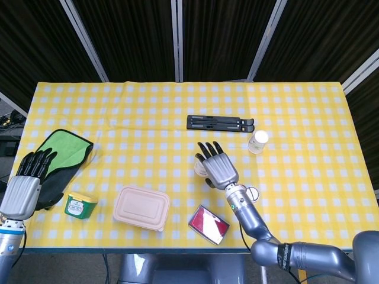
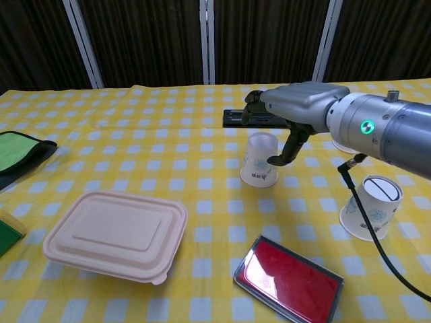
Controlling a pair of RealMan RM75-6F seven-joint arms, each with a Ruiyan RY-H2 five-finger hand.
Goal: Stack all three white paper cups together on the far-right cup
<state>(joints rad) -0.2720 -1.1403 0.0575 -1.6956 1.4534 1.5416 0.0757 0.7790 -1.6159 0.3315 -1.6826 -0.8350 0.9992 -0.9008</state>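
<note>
Three white paper cups stand on the yellow checked table. The middle cup stands with its narrow end up, and my right hand hovers over it, fingers spread, the thumb just beside its right wall. From the head view, my right hand hides most of this cup. The far-right cup stands apart near the black stand. The near cup sits right of my forearm. At the table's left edge, my left hand holds nothing, its fingers straight.
A black folding stand lies behind the cups. A beige lidded box and a red case sit near the front edge. At the left are a green tin and a green cloth.
</note>
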